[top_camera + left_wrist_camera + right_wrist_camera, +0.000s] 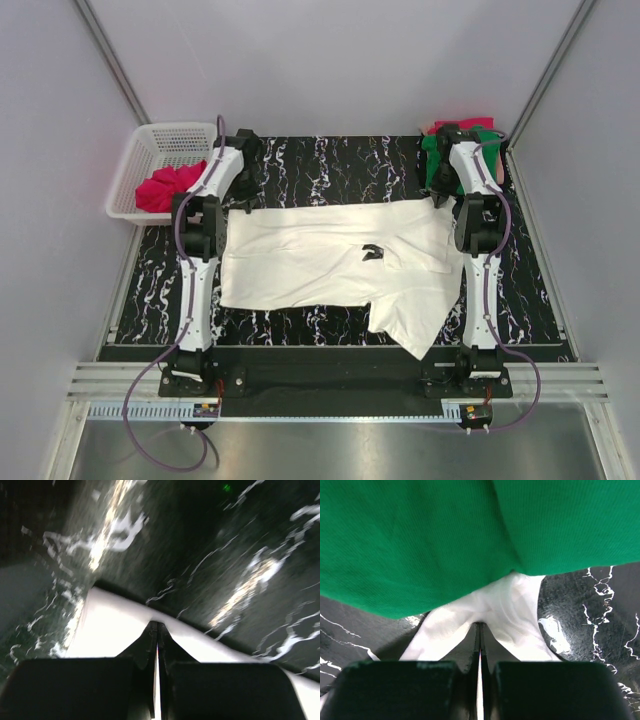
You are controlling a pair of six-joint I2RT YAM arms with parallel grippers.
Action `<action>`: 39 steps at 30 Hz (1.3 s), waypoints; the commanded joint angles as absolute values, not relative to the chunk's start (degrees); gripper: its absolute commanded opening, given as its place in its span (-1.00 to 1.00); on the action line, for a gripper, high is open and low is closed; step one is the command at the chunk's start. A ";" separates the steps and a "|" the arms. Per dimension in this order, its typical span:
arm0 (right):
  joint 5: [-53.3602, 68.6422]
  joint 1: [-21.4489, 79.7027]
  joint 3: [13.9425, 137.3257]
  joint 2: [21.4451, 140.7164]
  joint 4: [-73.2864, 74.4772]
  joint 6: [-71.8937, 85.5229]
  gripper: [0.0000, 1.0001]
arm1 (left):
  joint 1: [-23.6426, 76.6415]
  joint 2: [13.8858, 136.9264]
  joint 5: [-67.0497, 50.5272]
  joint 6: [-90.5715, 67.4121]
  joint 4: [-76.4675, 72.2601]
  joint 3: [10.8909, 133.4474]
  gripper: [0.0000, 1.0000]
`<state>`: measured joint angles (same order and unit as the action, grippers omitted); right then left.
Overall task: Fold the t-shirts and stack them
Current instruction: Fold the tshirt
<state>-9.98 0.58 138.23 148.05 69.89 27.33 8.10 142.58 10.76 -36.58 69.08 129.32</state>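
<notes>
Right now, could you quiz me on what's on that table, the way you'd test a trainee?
1. True or false: the white cotton t-shirt is folded into a small square.
2. What holds the crumpled pinkish-red shirt? A) white plastic basket B) cardboard box C) metal bucket
3. What colour is the cloth just beyond the right gripper?
Key: 1 false, it lies spread out on the black marbled table; 2 A; 3 green, a green cotton shirt.
</notes>
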 commanded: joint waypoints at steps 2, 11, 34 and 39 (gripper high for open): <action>-7.56 0.35 140.45 148.98 68.91 27.60 -1.00 | 7.38 146.42 10.90 -37.97 71.36 140.00 -1.00; -6.86 0.35 143.08 150.29 69.52 26.90 -1.00 | 6.07 145.90 11.60 -38.32 71.45 140.10 -1.00; -4.13 0.35 137.55 145.81 69.08 26.46 -0.84 | 4.92 132.54 8.35 -34.89 70.05 122.17 -0.40; -3.25 0.35 136.41 144.05 69.08 25.93 -0.85 | 5.01 134.38 8.17 -35.33 66.54 120.15 -0.41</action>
